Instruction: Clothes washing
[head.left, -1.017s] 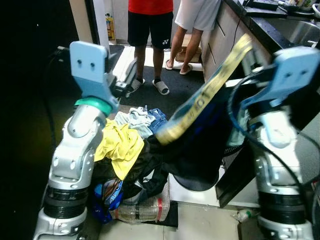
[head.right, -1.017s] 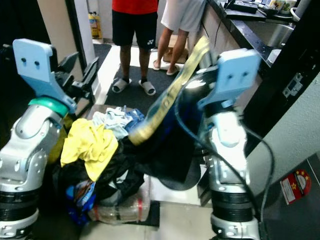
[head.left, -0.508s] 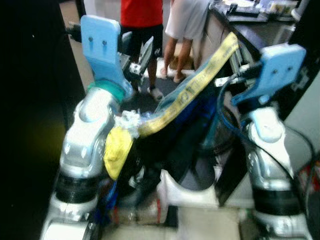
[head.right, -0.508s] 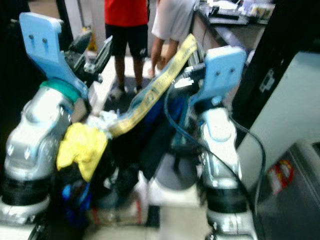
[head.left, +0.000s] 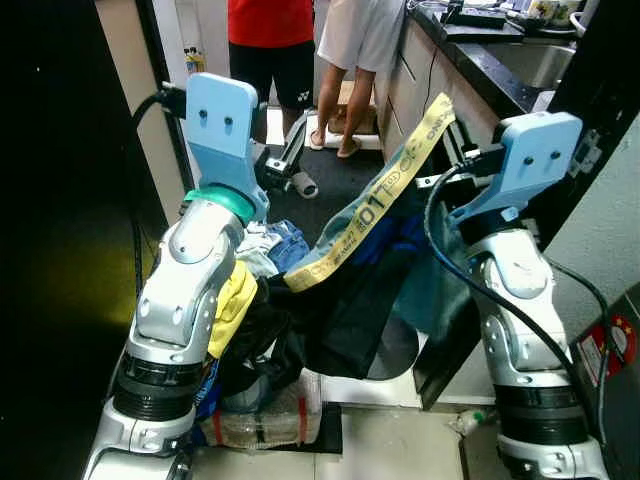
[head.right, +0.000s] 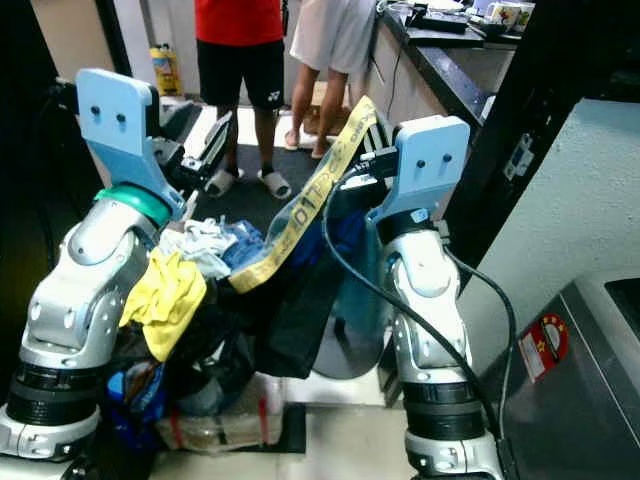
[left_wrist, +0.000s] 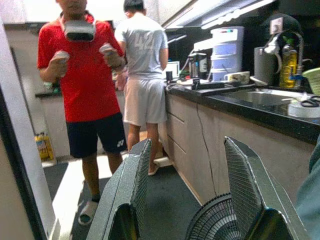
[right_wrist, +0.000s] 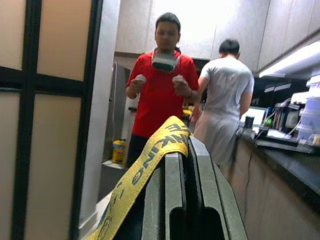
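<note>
Dark garment (head.left: 350, 310) with a yellow printed waistband (head.left: 385, 195) hanging from the right gripper (right_wrist: 182, 155) — band draped over the tips of the pressed-together fingers, pinched there, then running down and toward the robot's left. Dark fabric sagging well below the jaws, between the two silver arms, lower edge resting against the laundry pile (head.left: 255, 300). Pile sitting below and behind the left arm: yellow cloth (head.left: 232, 305), pale and blue pieces (head.left: 280, 240) on top, black cloth beneath, all heaped on a clear plastic-wrapped bundle (head.left: 265, 420) on the floor.

Left gripper (left_wrist: 185, 200) raised, fingers spread wide apart, nothing between them — apart from the garment, aimed down the kitchen aisle. Beyond its jaws, low down, a floor fan (left_wrist: 212, 222) beside the cabinet front.

Farther ahead of both grippers, two people standing on a dark mat (head.left: 350, 180): one in a red shirt (left_wrist: 85, 82) with a headset at the neck and a controller in each hand, one in a white shirt (left_wrist: 142, 50) facing away. Black countertop (head.left: 490, 70) with a sink along the robot's right. Grey appliance with a red sticker (head.right: 545, 345) just beside the right arm's base.
</note>
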